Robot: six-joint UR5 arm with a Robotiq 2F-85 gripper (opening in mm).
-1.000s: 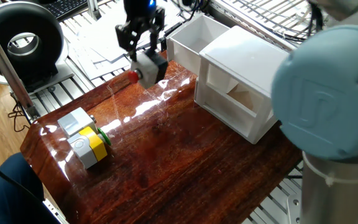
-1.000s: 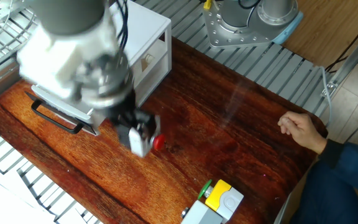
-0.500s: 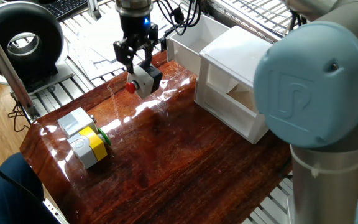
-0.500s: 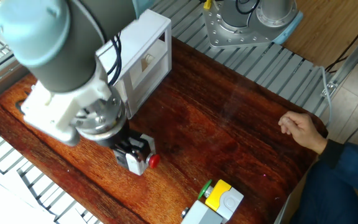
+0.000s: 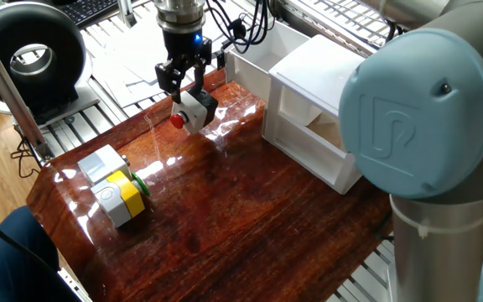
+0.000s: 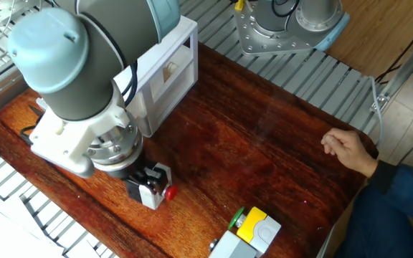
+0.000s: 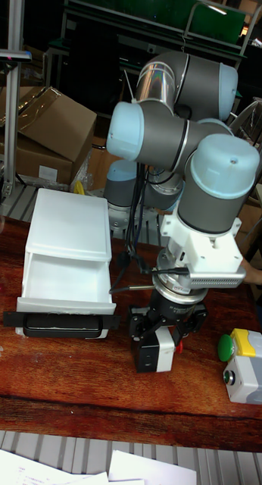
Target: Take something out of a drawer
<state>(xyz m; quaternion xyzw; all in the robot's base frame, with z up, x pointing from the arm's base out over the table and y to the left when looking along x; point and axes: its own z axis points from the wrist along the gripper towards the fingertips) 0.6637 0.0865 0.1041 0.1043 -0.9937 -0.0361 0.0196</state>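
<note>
The something, a black-and-white block (image 5: 193, 109) with a red knob, hangs tilted at or just above the table, near the far left edge. My gripper (image 5: 184, 89) is shut on it from above, a finger on each side. In the tall fixed view the block (image 7: 155, 350) hangs under my gripper (image 7: 166, 330), right of the drawer. The white drawer (image 7: 67, 284) stands pulled out of the top tier of the white cabinet (image 5: 325, 109), with its black handle toward the front. In the other fixed view the gripper's black fingers show, holding the block (image 6: 149, 189).
A grey-and-yellow block (image 5: 116, 189) with a green knob sits near the table's left corner. A person's hand (image 6: 346, 150) rests at the table edge. A black round device (image 5: 36, 54) and papers lie beyond the table.
My gripper has carried the block away from the drawer and lowered it toward the table. The drawer and the grey-and-yellow block have stayed put.
</note>
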